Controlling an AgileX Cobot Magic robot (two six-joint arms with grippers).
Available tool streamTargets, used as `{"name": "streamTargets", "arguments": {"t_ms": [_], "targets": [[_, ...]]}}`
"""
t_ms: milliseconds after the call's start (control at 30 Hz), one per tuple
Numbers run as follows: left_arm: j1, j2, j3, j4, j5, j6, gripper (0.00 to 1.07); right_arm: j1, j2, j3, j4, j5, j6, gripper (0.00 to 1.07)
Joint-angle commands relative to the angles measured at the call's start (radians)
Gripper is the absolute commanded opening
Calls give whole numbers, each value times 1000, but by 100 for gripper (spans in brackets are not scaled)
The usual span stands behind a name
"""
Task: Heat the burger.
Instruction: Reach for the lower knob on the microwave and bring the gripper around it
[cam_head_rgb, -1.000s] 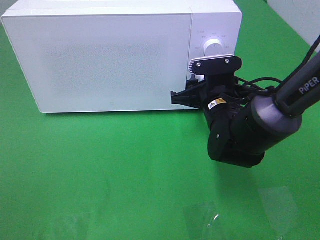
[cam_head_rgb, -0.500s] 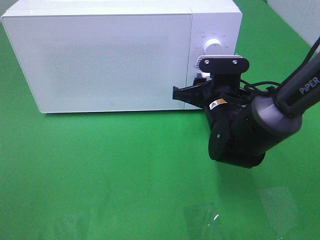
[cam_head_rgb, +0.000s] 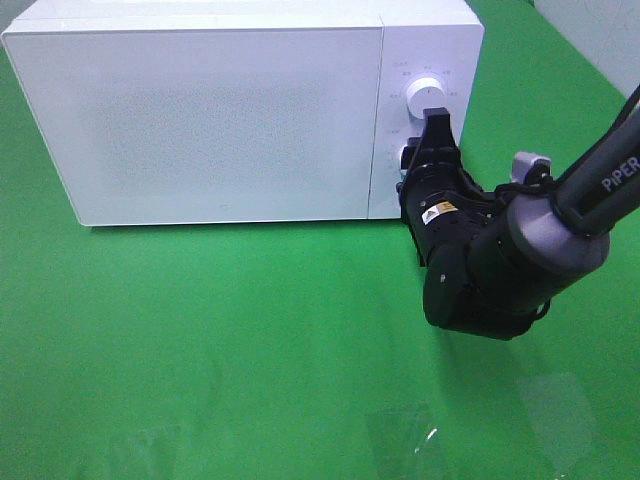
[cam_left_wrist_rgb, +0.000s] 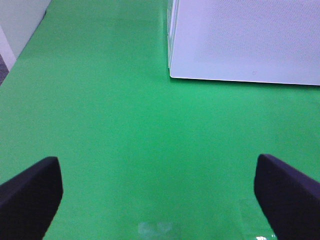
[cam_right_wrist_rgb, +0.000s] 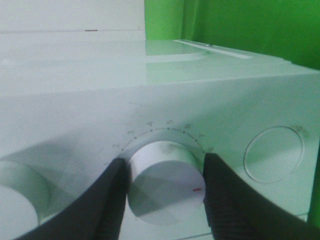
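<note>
2 black fingers (cam_right_wrist_rgb: 112, 200) of the right gripper (cam_right_wrist_rgb: 165, 160) clamp a white round dial (cam_right_wrist_rgb: 165, 185) at the right of the white microwave (cam_head_rgb: 200, 120); the left gripper (cam_left_wrist_rgb: 157, 162) hangs wide open above green cloth (cam_head_rgb: 200, 350).

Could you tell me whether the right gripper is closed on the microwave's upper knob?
No, the upper knob stands free in the exterior high view, while the right gripper clamps the lower knob.

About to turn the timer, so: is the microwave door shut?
Shut. The door sits flush with the control panel, with no gap at the seam, in the exterior view.
</note>
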Motion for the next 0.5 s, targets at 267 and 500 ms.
{"name": "streamTargets", "arguments": {"t_ms": [267, 500], "targets": [[4, -16, 0, -7, -14, 0, 98, 4, -5, -25, -170, -156, 228, 5], [4, -16, 0, -7, -14, 0, 98, 4, -5, -25, -175, -175, 163, 7]]}}
